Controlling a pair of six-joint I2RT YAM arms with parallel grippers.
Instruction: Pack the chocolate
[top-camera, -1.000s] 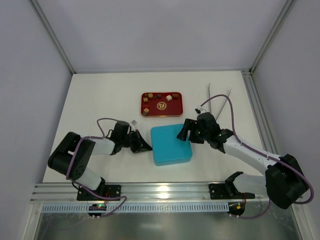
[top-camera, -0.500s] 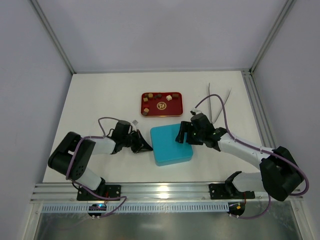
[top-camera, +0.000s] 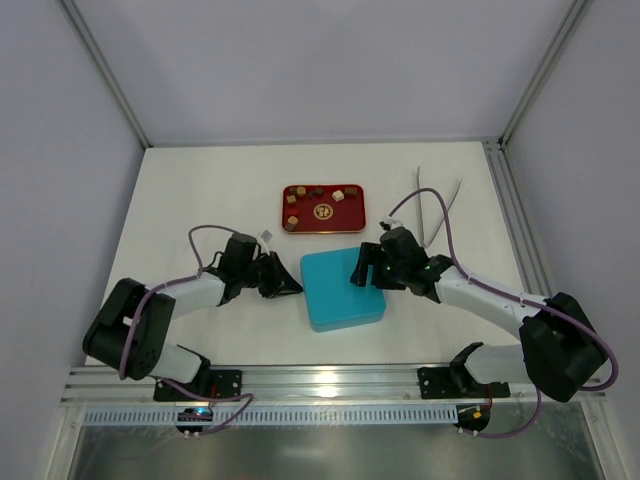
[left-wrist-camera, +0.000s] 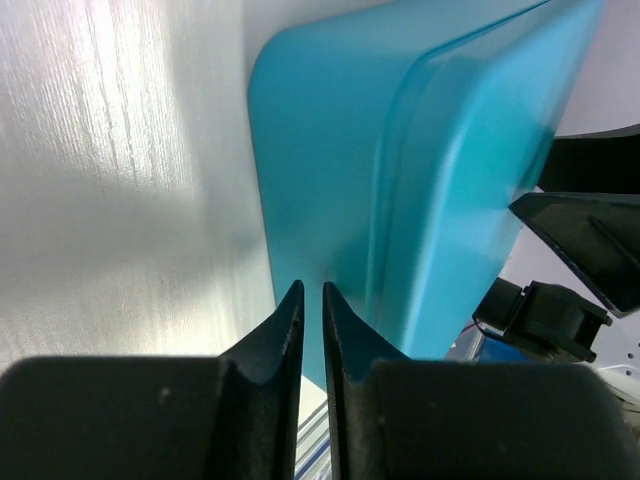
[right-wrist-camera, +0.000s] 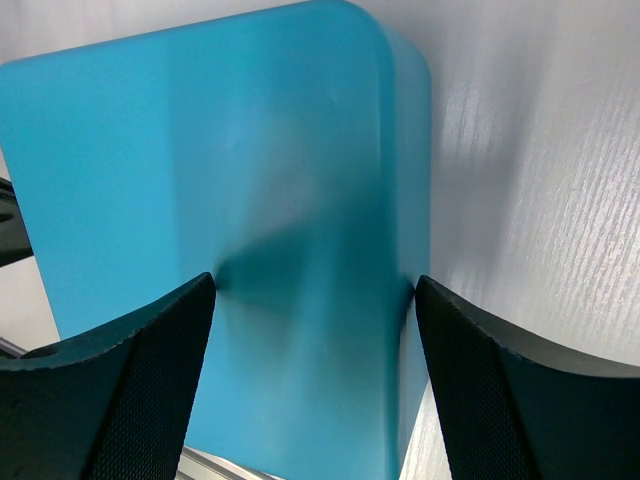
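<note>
Several tiny tan and brown chocolate pieces (top-camera: 293, 199) lie in a red tray (top-camera: 305, 215) at the back middle of the table. A closed teal box (top-camera: 340, 292) sits in front of it. My left gripper (top-camera: 297, 290) is shut and empty, its tips (left-wrist-camera: 310, 288) right at the left side wall of the teal box (left-wrist-camera: 330, 200). My right gripper (top-camera: 365, 270) is open, its fingers straddling the right far part of the teal box (right-wrist-camera: 250, 150): one finger (right-wrist-camera: 150, 350) over the lid, the other finger (right-wrist-camera: 480, 360) by the side wall.
The tray has a round gold-and-white emblem (top-camera: 324, 211) in its middle. Metal tongs (top-camera: 435, 205) lie at the back right. A metal frame rail (top-camera: 505, 200) runs along the right edge, and grey walls enclose the table.
My right gripper has moved down slightly at the box's right far edge. My left arm's elbow has swung out; its gripper stays at the box's left side.
</note>
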